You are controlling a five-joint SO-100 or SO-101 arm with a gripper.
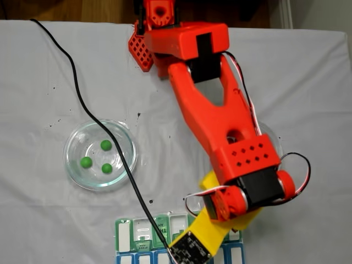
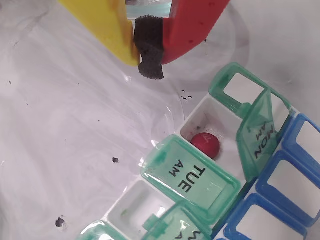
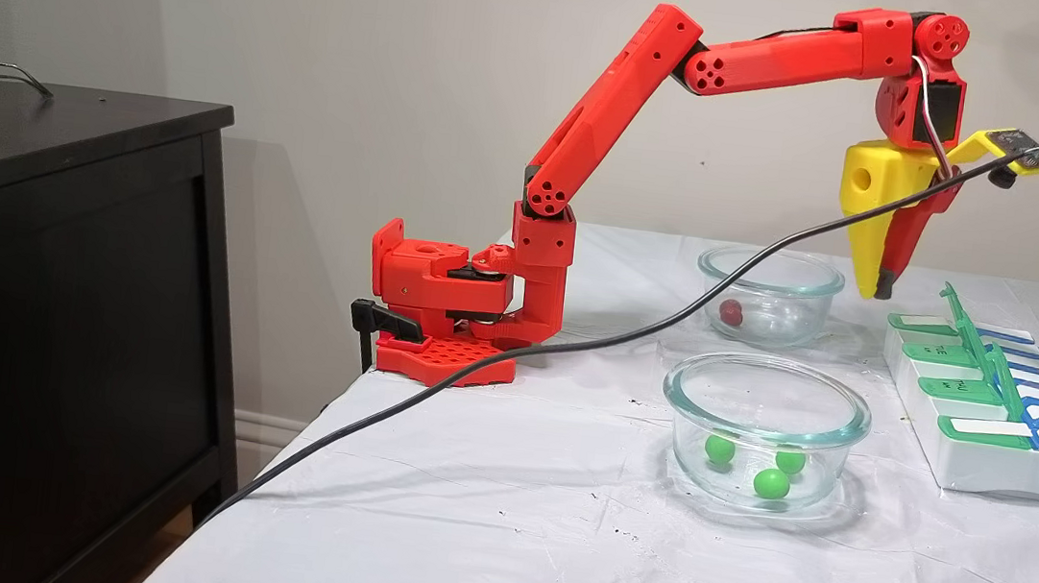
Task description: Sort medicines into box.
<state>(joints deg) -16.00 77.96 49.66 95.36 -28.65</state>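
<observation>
Fingers [image 2: 150, 55] closed on nothing, above counter [image 2: 65, 125]; one red ball [image 2: 205, 144] lies in open MON compartment of box [image 2: 200, 177]

Soft, even indoor light fills all three pictures, with no hard-edged shadows. In a fixed view the red plastic arm [image 3: 614, 128] throws a faint, diffuse shadow on the beige wall toward 3 o'clock, and the dark wooden cabinet [image 3: 55, 301] shades the wall beside it. The white table cover [image 3: 505, 522] reads bright, close to washed out. Small highlights glint on the rim of the clear round glass dish [image 3: 768, 385] and, in a fixed view from above, on that dish [image 1: 74, 159]. The wrist view is slightly soft: the black foam pad [image 2: 150, 47] at 12 o'clock is blurred, while the translucent green lid marked TUE [image 2: 192, 175] is sharp.
</observation>
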